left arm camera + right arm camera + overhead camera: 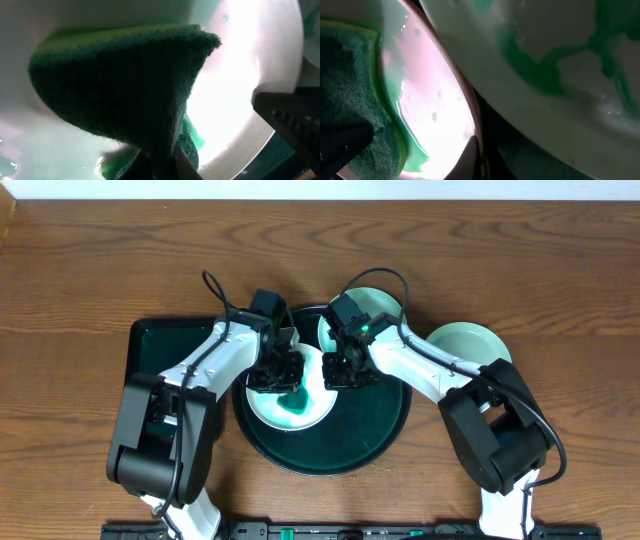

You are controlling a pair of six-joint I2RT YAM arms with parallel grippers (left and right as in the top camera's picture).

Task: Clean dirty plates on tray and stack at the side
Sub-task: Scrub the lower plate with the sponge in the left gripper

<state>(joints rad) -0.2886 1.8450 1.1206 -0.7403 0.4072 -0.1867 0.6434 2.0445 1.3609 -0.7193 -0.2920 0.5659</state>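
Smeared plate (318, 402) lay left of centre in the tray (372, 422), mid-frame. Left tool (284, 384) pinched a folded sponge (125, 90) against it; right tool (342, 378) looked clamped on its rim. Risk: hard scrubbing could twist the wet plate out of that hold, or slop green water (412, 145) over the tray rim onto the surface (500, 240).

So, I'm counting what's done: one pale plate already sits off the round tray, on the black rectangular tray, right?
Not quite. The pale plate does sit off the round tray, but on the bare wooden table to its right, not on the black rectangular tray, which lies at the left. The overhead view shows this.
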